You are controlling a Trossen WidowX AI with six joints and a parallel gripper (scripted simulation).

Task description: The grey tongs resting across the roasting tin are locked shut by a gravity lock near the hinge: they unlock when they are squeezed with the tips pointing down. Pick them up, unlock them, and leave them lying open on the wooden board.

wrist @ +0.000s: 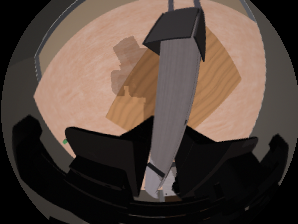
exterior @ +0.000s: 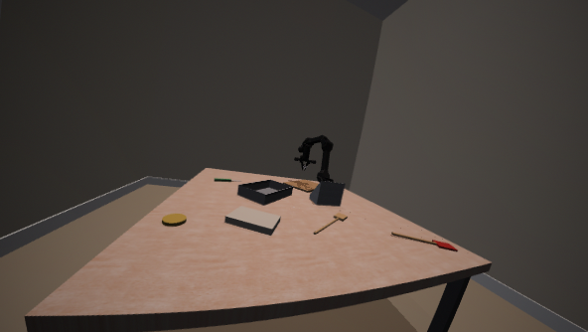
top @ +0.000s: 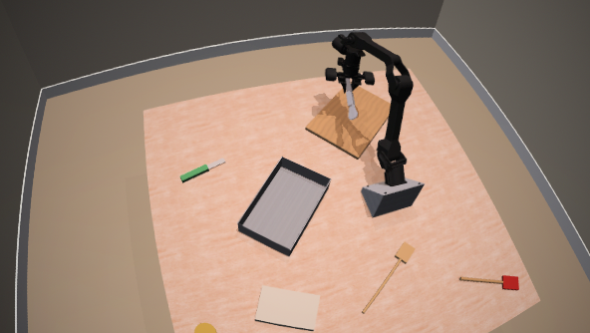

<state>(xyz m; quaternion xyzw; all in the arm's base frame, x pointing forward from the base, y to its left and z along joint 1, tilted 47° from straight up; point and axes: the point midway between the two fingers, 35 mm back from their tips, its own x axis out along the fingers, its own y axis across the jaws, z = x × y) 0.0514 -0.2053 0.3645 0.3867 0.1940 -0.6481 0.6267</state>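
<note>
The table (top: pixel 209 130) is the biggest thing here, and it lies far under the end effector. The tin (top: pixel 284 205) sits on it, down and off to one side of the end effector, with nothing across it now. The board (top: pixel 371 112) lies right below the end effector.

The arm (top: pixel 396 100) bends up and over the board. Its end effector (top: pixel 349 80) is squeezed nearly shut, and it has hold of the tongs (top: pixel 351 102). They hang under it with the tips pointing down at the board. From the top view the tips look close to the board, but I cannot tell if they touch it. In the wrist view the tongs look like one long grey strip going away from the fingers, so they seem to be shut.

The tongs look stiff, thin and light, like smooth metal. Smooth metal can slip, so a firm squeeze is best. I think the best place to hold them is across both arms, up near the hinge, since squeezing there with the tips down should free the lock. Once free, they may spring open, so letting go should be slow and low over the board.
</note>
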